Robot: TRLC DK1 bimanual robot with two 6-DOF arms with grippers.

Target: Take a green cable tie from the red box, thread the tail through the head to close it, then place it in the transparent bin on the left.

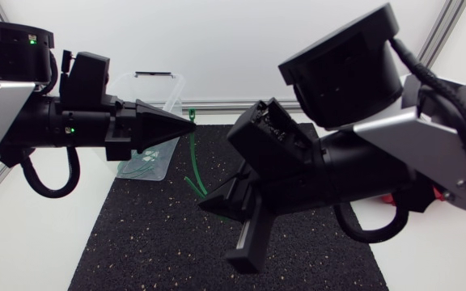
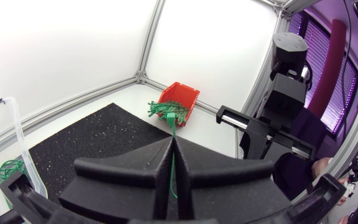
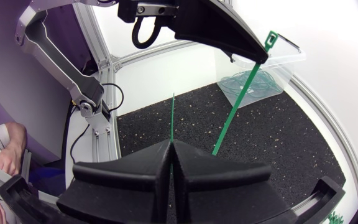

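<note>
Both grippers hold one green cable tie (image 1: 194, 158) in the air above the black speckled mat (image 1: 152, 242) near the middle of the table. The left gripper (image 1: 191, 127) comes in from the left and is clamped on the strap just below its square head, which stands clear above the black fingertips. From there the slim, bright green strap hangs down and bends slightly on its way to the right gripper (image 3: 171, 149), which sits lower and nearer. That gripper is pinched tight on the thin tail, and the pointed tip pokes up from between its wedge fingers. In the head view a short kink of green juts out just to the left of the lower strap. The tail is not through the head, so the tie is unclosed.

Just behind the left gripper at the far left, the transparent bin (image 1: 175, 95) holds a loose tangle of green ties (image 3: 253, 84). Just off the right edge of the mat, the red box (image 2: 180, 94) is heaped with more ties (image 2: 169, 111), and several spill over its front lip.
</note>
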